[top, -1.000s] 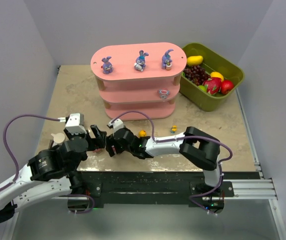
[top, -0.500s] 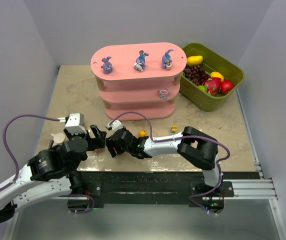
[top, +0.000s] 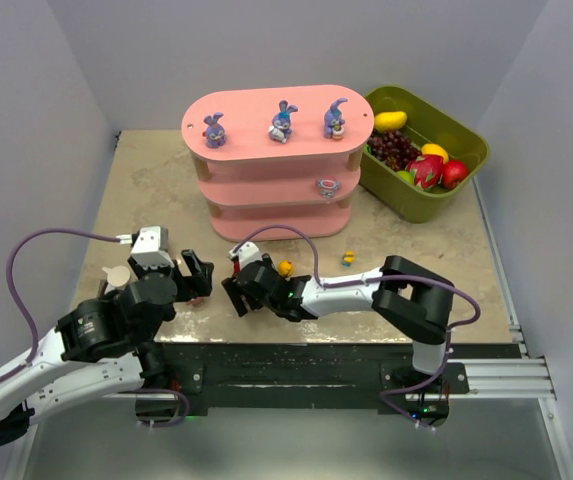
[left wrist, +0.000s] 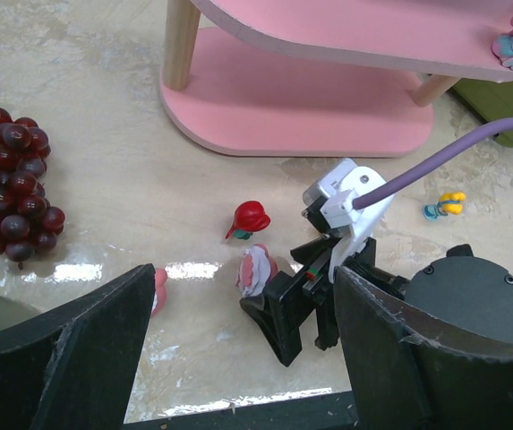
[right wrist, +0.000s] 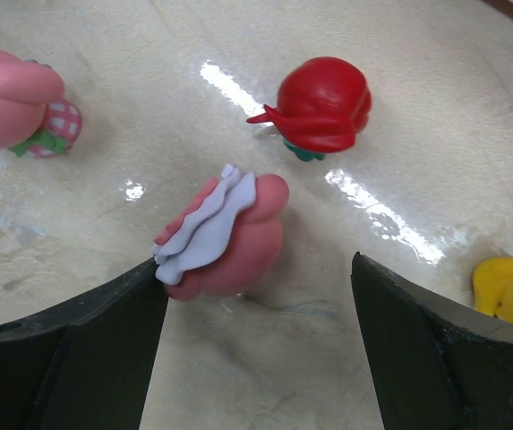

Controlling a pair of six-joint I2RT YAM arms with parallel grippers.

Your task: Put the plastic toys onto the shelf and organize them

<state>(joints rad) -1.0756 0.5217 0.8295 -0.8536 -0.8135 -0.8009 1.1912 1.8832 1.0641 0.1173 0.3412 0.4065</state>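
1. Top view.
   - The pink shelf [top: 251, 108] stands at 12 o'clock on the counter [top: 146, 190].
   - Three purple-blue bunnies [top: 283, 122] sit in a row on its top board. One pink-and-white figurine [top: 327, 186] sits on the middle board at the 3 o'clock end. That is the same count as a second ago.
   - An orange figurine [top: 285, 267] and a yellow figurine [top: 348, 258] lie loose at 6 o'clock of the shelf.
   - Change: the right pincer [top: 236, 297] has drawn off toward 4 o'clock, away from the left pincer [top: 198, 278]. A second ago the two nearly met.
2. Left wrist view.
   - The left pincer [left wrist: 243, 313] has its fingers wide apart, with nothing clamped.
   - A fallen pink figurine [left wrist: 256, 269] lies on the counter at centre, with a red figurine [left wrist: 250, 218] just beside it at 12 o'clock.
   - A second pink figurine [left wrist: 159, 288] shows at 9 o'clock by the finger edge. I cannot tell whether it touches the finger.
   - A grape bunch [left wrist: 10, 179] lies further out at 9 o'clock.
3. Right wrist view.
   - The right pincer [right wrist: 256, 305] has its fingers apart.
   - The fallen pink figurine [right wrist: 225, 237] lies between them, nearer the 9 o'clock finger. It is not clamped.
   - Judgement: the shift looks like lining up for a pick, and the grasp is not yet made. Five toys seem left off the shelf.
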